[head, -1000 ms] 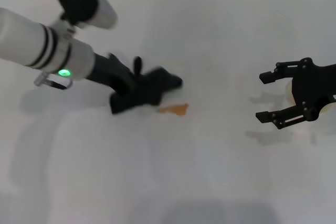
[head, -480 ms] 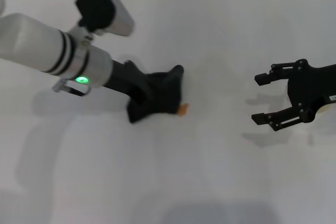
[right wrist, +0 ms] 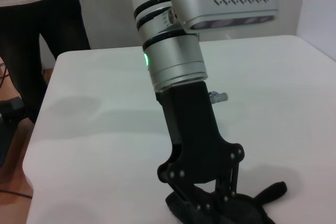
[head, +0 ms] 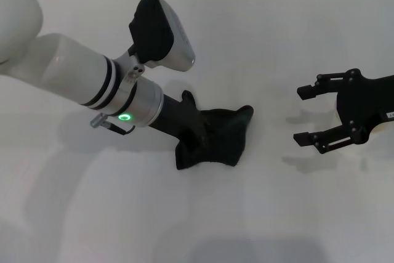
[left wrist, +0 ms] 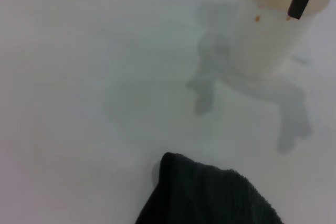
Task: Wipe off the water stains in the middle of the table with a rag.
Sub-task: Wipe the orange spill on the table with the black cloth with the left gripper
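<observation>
The black rag [head: 226,135] lies bunched on the white table [head: 184,214] near its middle. My left gripper [head: 196,136] presses down on it, fingers shut on the rag. In the right wrist view the left gripper [right wrist: 212,192] stands upright over the rag [right wrist: 247,211]. No water stains show; the spot where the rag lies is covered. In the left wrist view, one edge of the rag [left wrist: 210,195] shows on bare table. My right gripper [head: 298,116] hovers open at the right, well apart from the rag.
A pale cup [left wrist: 278,22] with orange specks on its outside stands beyond the rag, with a black finger of the right gripper beside its rim. A person in a pale top and dark trousers [right wrist: 37,30] stands past the table's far edge.
My left arm has swept the rag to the right across the orange blotch, which showed earlier and is now covered. The right gripper has barely moved.
</observation>
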